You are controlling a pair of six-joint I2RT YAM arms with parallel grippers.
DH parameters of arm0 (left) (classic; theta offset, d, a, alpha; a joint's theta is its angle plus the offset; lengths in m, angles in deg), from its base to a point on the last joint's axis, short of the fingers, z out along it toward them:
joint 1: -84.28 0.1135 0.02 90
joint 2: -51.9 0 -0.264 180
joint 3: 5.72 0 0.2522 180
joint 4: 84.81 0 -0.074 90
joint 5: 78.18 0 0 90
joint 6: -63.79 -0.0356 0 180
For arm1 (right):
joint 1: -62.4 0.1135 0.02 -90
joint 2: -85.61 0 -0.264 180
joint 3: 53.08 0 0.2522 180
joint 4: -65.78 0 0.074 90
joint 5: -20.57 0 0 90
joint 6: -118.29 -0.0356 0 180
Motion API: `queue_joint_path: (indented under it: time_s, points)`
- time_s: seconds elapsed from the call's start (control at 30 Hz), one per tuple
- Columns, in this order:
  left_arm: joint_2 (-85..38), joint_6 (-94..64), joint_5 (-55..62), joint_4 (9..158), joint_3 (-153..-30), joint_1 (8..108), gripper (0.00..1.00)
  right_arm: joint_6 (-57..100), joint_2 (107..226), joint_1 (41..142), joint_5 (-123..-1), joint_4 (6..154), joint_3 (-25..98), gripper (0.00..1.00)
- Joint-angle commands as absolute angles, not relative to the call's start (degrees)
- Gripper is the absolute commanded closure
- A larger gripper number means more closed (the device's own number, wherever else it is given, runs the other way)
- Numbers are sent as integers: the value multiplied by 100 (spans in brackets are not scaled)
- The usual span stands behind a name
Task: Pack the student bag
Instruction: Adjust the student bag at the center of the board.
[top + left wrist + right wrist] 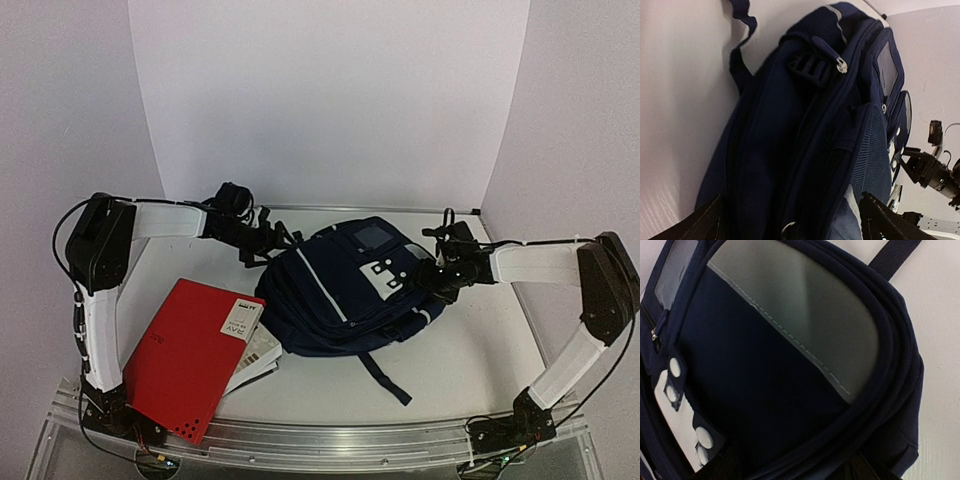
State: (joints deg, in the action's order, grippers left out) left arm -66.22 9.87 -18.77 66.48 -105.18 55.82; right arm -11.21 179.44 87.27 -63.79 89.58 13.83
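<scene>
The student bag (340, 300), dark navy with thin white stripes and white buckles (385, 272), lies in the middle of the table. My left gripper (268, 245) is at its far left end. In the left wrist view this gripper (795, 225) is open, and its fingers (705, 222) stand wide apart astride the bag (790, 125) near a zip. My right gripper (437, 277) is at the bag's right side. In the right wrist view its jaws (795, 470) stand apart around the piped rim of the bag (765, 390), below a grey panel (805, 310).
A red book (190, 350) lies at the front left on white papers (258, 358), close to the left arm's base. A black strap (385, 375) trails from the bag toward the front edge. White walls close in the back and sides.
</scene>
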Motion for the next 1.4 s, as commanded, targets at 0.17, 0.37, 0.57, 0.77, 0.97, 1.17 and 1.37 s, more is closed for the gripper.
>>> queue_joint_path:
  time_s: [0.17,0.37,0.57,0.77,0.97,1.17,1.37]
  points:
    - [-6785,636,-2081,6244,-11134,4584,10,-620,19758,8599,-6923,8103,3481,41]
    - [-6408,564,-2574,6797,-11138,3883,10,277,20158,8537,-7259,8164,4588,35]
    - [-5883,597,-2430,6995,-10802,3506,10,988,19390,8542,-8049,8490,4460,17]
    - [-4704,902,-1245,6769,-9859,3816,4,1232,18297,8574,-7895,9002,3932,7]
    - [-4345,1320,-1555,6608,-9421,4759,4,1091,17651,9267,-7431,9353,3861,10]
    - [-4481,1470,-1698,6959,-9410,5090,4,1074,18121,10529,-8004,9795,4145,11]
    - [-4794,1597,-1914,7297,-9662,5220,4,1016,19038,10982,-8408,10219,4784,28]
